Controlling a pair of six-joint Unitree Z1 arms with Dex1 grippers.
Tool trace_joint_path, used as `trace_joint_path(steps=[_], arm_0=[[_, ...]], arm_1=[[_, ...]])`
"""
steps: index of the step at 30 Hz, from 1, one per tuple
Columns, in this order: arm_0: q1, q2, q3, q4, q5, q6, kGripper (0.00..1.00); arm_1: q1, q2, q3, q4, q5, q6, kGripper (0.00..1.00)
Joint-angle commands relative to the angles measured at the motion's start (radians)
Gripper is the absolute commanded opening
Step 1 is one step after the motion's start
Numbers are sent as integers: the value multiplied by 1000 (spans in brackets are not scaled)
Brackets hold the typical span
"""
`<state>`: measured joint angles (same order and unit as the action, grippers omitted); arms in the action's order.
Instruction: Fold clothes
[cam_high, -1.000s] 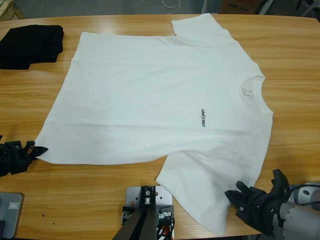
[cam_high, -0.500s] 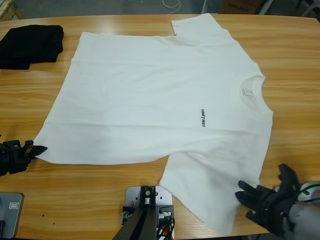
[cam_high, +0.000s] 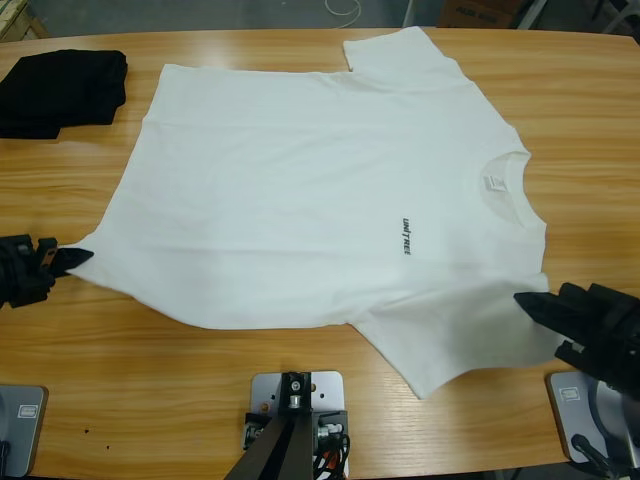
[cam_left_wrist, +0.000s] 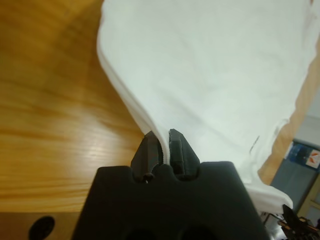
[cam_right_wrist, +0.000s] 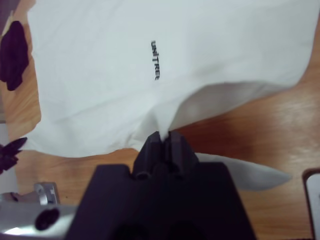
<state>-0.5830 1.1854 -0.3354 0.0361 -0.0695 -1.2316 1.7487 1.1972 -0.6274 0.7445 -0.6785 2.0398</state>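
Your large white short-sleeved cotton T-shirt (cam_high: 310, 190) lies spread face up across the middle of the long wooden bench (cam_high: 590, 130), round collar (cam_high: 503, 183) toward the right, small dark chest lettering (cam_high: 406, 235) showing. Your left end effector (cam_high: 70, 260) is clamped on the shirt's near hem corner at the left edge, fabric pinched between its jaws in the wrist view. Your right end effector (cam_high: 535, 305) is clamped on the near sleeve, lifting a fold. A black folded garment (cam_high: 60, 90) sits at the far left corner, apart from the shirt.
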Motion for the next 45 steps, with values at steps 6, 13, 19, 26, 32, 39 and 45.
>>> trace_joint_path(steps=[6,13,19,26,32,39,45], arm_0=[[22,64,-38,16,16,64,0],[32,40,-35,31,16,65,0],[46,112,-93,9,16,124,0],[139,198,-144,-32,9,126,0],[162,234,-149,-33,-4,129,0],[229,253,-149,-42,-6,131,0],[272,265,-152,-45,-6,149,0]], arm_1=[[-132,51,-54,-84,37,-392,0],[-425,31,-59,-205,156,-705,0],[-674,57,-42,-275,339,-851,0],[-911,61,-40,-342,460,-1040,0],[-1097,129,-85,-418,583,-1199,0],[-1209,229,-161,-420,649,-1300,0],[-1253,256,-171,-417,659,-1353,0]])
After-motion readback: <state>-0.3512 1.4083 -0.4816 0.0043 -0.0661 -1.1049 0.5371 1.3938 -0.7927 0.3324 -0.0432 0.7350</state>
